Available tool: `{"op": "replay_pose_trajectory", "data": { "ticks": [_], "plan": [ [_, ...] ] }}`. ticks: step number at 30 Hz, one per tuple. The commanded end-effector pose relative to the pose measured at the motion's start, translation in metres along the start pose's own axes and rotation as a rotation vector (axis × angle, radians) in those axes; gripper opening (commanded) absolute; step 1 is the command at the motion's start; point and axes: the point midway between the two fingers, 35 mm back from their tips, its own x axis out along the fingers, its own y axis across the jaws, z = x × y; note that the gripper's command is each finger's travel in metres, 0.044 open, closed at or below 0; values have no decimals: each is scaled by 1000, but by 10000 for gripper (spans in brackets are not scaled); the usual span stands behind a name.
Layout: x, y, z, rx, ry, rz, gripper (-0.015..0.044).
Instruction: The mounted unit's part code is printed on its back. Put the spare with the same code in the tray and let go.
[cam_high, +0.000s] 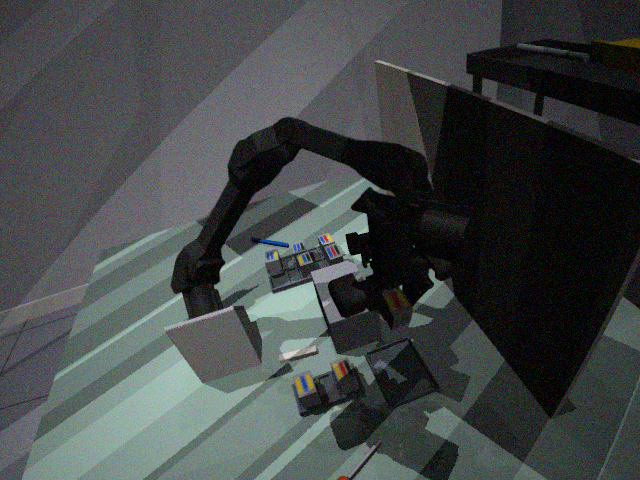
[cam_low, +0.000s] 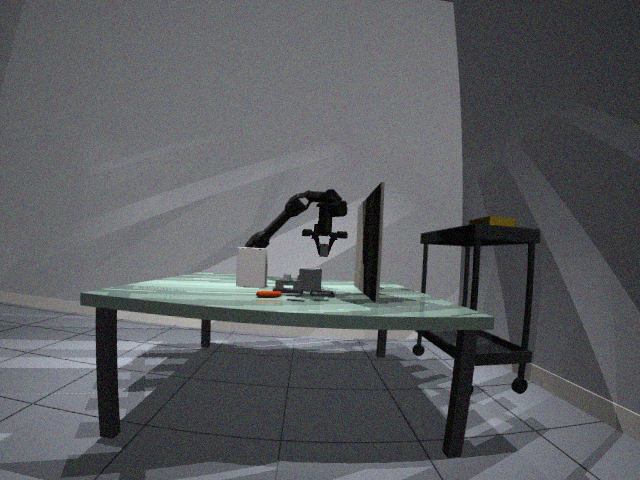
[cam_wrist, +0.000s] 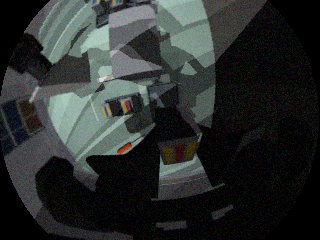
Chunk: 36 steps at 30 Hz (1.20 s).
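My gripper (cam_high: 394, 308) (cam_low: 323, 251) is shut on a dark block (cam_high: 398, 308) (cam_low: 324, 248) (cam_wrist: 179, 151) with a yellow and red striped label, raised above the table beside the grey box. The dark, shallow tray (cam_high: 413, 376) (cam_wrist: 170, 93) holds nothing visible; the block is up and behind it in the top view. A small rack left of the tray holds a yellow-blue labelled block (cam_high: 305, 385) (cam_wrist: 106, 110) and a red-striped block (cam_high: 341, 369) (cam_wrist: 126, 105). The far rack (cam_high: 281, 283) holds several striped blocks. Which unit is the mounted one, and its back code, I cannot tell.
A grey box (cam_high: 355, 333) (cam_low: 310, 279) stands between the racks. A tall dark panel (cam_high: 522, 232) (cam_low: 372, 248) stands on the right. A white piece (cam_high: 298, 353), a blue pen (cam_high: 269, 241) and an orange-handled screwdriver (cam_high: 364, 458) (cam_low: 268, 293) lie on the table.
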Motion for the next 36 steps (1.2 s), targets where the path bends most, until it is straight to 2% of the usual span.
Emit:
{"op": "replay_pose_trajectory", "data": {
  "ticks": [1,36],
  "plan": [
    [0,-2,-3,-12,9,1,0],
    [36,-7,-6,-12,11,0,0]
  ]
}}
